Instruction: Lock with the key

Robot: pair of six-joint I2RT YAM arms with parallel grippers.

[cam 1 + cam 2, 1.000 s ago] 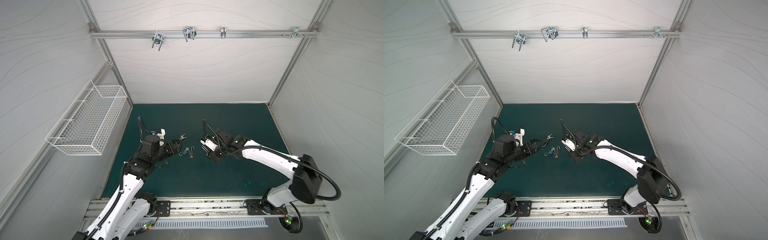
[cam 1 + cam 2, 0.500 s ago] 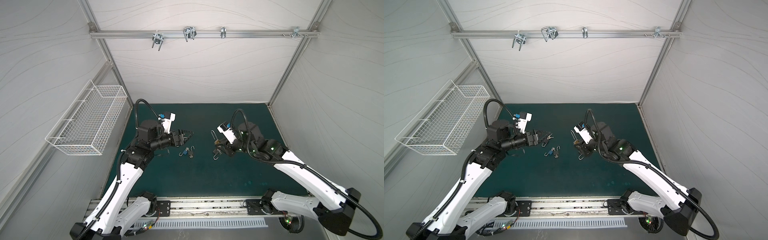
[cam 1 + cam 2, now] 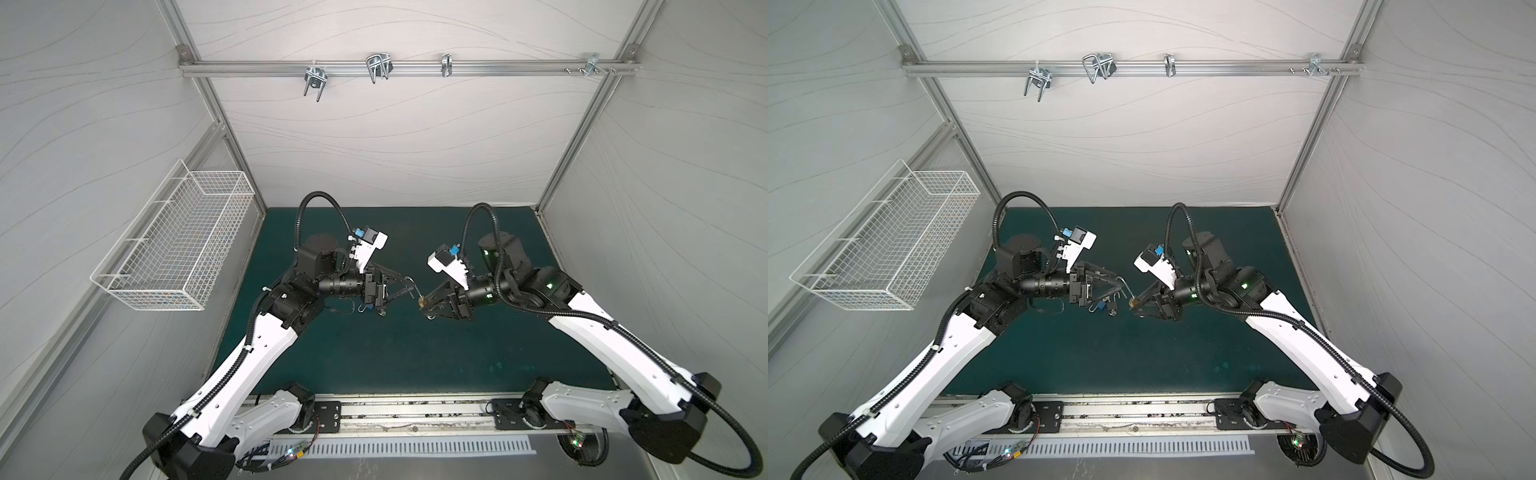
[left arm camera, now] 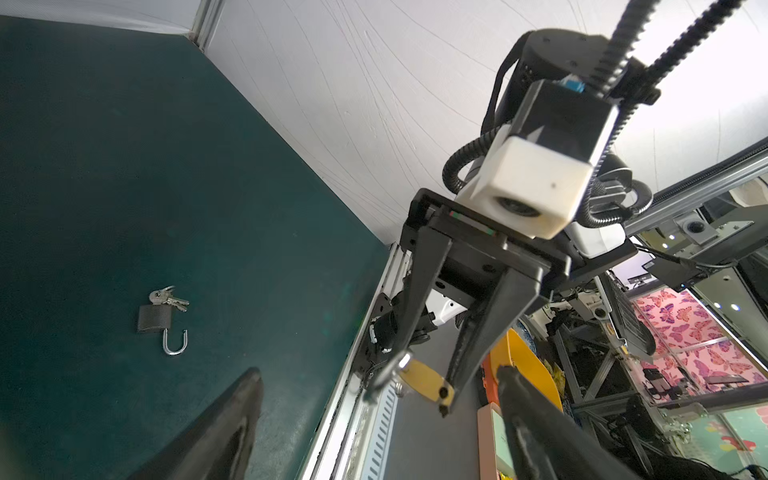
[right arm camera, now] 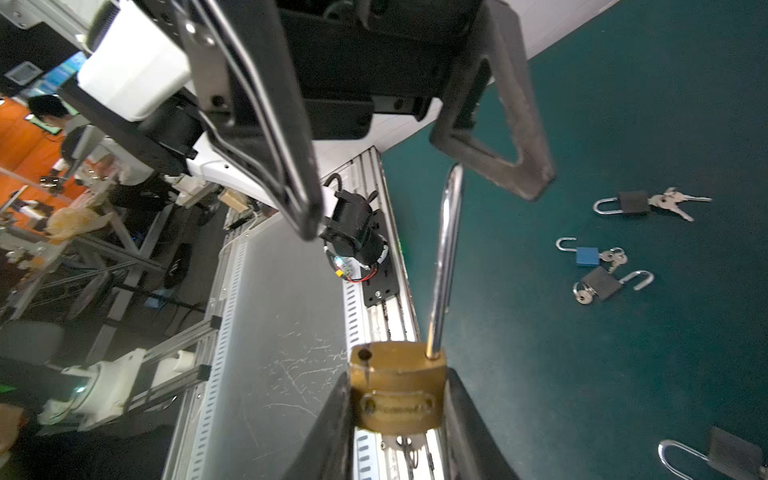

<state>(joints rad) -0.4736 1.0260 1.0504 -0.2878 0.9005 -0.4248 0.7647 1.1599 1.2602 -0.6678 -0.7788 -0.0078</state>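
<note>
We hold the brass padlock (image 5: 397, 386) aloft, mid-frame in both top views.
Our right claw (image 3: 430, 302) is clenched on its body above the tabletop (image 3: 415, 365); our left claw (image 3: 411, 287) is spread wide, fingers (image 5: 291, 166) straddling the raised shackle (image 5: 444, 257). Other padlocks (image 5: 588, 255) lie on the tabletop.
</note>
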